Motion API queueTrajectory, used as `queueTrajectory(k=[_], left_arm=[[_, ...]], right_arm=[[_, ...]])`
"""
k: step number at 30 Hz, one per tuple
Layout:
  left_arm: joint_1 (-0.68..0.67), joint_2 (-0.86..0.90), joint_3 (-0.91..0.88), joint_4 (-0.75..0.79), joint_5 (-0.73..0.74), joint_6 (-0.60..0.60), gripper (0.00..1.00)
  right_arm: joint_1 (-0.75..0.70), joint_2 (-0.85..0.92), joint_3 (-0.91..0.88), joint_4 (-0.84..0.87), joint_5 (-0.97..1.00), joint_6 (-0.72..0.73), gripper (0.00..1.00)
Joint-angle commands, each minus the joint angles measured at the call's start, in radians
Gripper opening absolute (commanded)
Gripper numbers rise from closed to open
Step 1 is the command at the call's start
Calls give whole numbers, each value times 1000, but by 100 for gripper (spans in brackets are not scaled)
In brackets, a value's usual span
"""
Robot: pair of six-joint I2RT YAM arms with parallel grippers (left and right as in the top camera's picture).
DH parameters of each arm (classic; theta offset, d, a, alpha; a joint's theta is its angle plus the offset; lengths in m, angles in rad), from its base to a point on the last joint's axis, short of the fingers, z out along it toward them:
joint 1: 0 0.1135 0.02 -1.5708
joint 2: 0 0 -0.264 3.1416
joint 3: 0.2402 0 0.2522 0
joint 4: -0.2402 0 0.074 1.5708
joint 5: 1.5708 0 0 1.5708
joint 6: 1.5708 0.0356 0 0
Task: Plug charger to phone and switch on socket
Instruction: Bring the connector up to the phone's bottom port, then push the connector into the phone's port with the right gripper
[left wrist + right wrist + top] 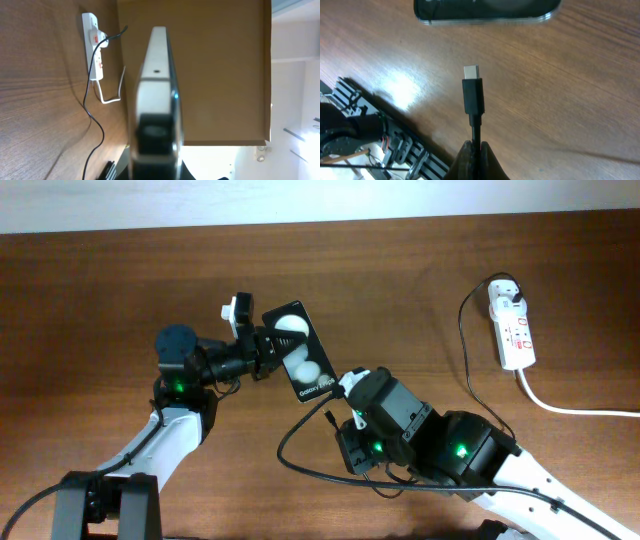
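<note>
My left gripper (pixel 270 348) is shut on the phone (pixel 302 352), a black slab with two white round patches, and holds it tilted above the table. In the left wrist view the phone (pixel 157 75) shows edge-on in the jaws (pixel 155 137). My right gripper (pixel 345 392) is shut on the charger cable just behind its connector (pixel 472 92). In the right wrist view the jaws (pixel 474 155) aim the tip at the phone's lower edge (pixel 485 11), a short gap away. The charger's white plug (pixel 507 292) sits in the socket strip (pixel 517 332), which also shows in the left wrist view (pixel 95 50).
The black cable (pixel 465 350) (pixel 310 470) runs from the plug down the table and loops in front of the right arm. The strip's thick white cord (pixel 575 409) trails off to the right edge. The table's far edge lies just beyond the strip.
</note>
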Motion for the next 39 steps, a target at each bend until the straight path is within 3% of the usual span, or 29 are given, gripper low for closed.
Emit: queueTrajectory(k=[1,9,39], left_arm=[[0,-8,12,10,24,-10,0],[0,-8,12,10,69,-10,0],[1,-8,12,10,113,21,0]], right_arm=[[9,0,-4,21,16,13,4],[9,0,-4,39,1,137,4],[9,0,-4,53,-27,136,4]])
